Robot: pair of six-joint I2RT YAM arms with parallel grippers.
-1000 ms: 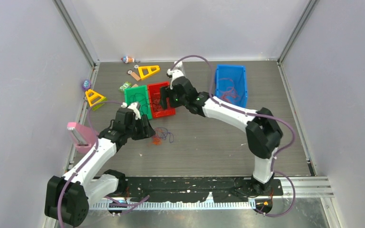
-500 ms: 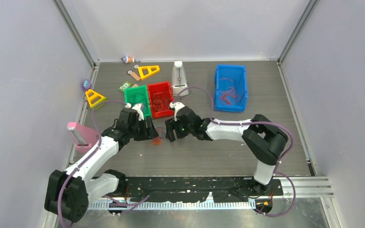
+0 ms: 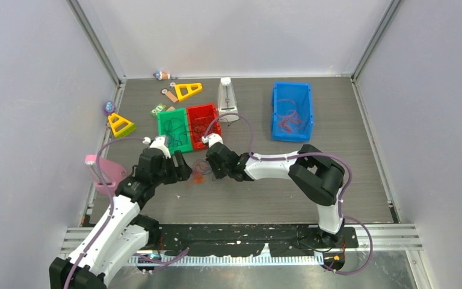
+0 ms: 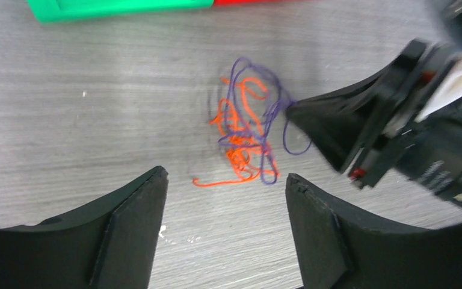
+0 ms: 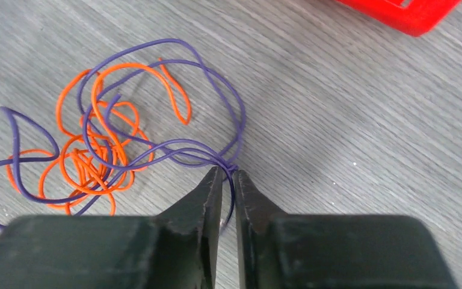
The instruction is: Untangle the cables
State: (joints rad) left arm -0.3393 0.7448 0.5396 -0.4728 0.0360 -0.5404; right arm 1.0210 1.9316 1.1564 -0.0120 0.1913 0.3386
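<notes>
The cables (image 3: 200, 175) lie in a small tangle of orange and purple strands on the table in front of the bins. In the left wrist view the cables (image 4: 246, 135) sit just beyond my left gripper (image 4: 225, 177), which is open and holds nothing. My left gripper (image 3: 181, 167) is at the tangle's left. My right gripper (image 3: 211, 165) is at the tangle's right edge. In the right wrist view my right gripper (image 5: 228, 173) is shut on a purple cable (image 5: 174, 41), which runs between its fingertips. The orange cable (image 5: 93, 158) stays coiled on the table.
A green bin (image 3: 162, 131) and a red bin (image 3: 215, 124) stand just behind the tangle. A blue bin (image 3: 274, 108) with reddish strands is at the back right. A white upright object (image 3: 227, 99), yellow triangles (image 3: 187, 90) and a pink object (image 3: 105, 171) stand around.
My right arm swung from over the red bin down to the tangle and shut its jaws on a purple strand. My left gripper opened wider and drew back slightly.
</notes>
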